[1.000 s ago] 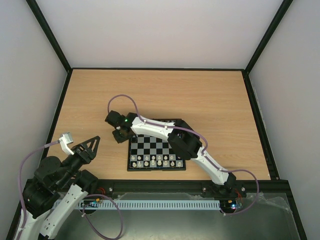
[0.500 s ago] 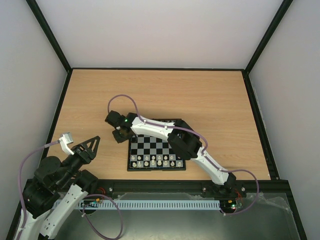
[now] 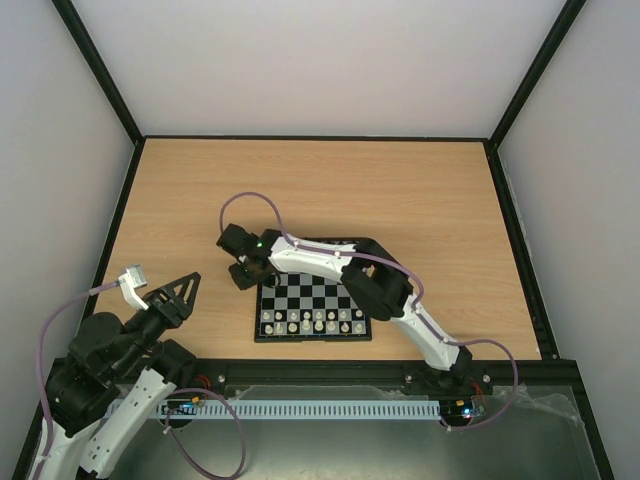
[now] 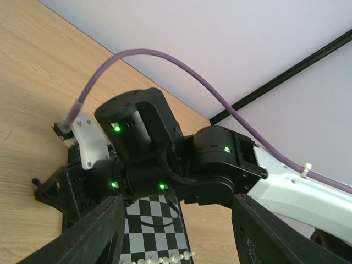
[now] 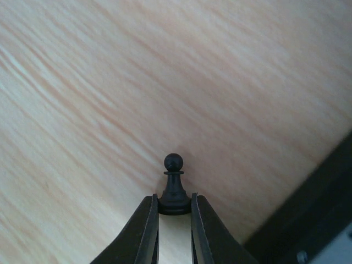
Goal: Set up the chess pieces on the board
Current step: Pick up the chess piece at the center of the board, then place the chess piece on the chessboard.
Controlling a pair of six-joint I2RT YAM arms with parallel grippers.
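My right gripper (image 5: 175, 206) is shut on the base of a tiny black pawn (image 5: 174, 181), which it holds over the wooden tabletop. In the top view the right gripper (image 3: 243, 276) is just off the far left corner of the board (image 3: 300, 290), and the pawn is too small to see there. The other black pieces are not visible. White pieces (image 3: 315, 322) stand along the board's near rows. My left gripper (image 3: 183, 291) is open and empty near its base, left of the board. The left wrist view shows the left gripper (image 4: 176, 242) open, facing the right arm's wrist (image 4: 143, 137) and the board (image 4: 151, 220).
The right arm (image 3: 375, 285) lies diagonally over the board's far half and hides it. A purple cable (image 3: 245, 200) loops above the right wrist. Black frame rails (image 3: 120, 215) edge the table on the left, back and right.
The right gripper with the pawn has shifted slightly to the right, toward the board's corner. The left arm has not moved.
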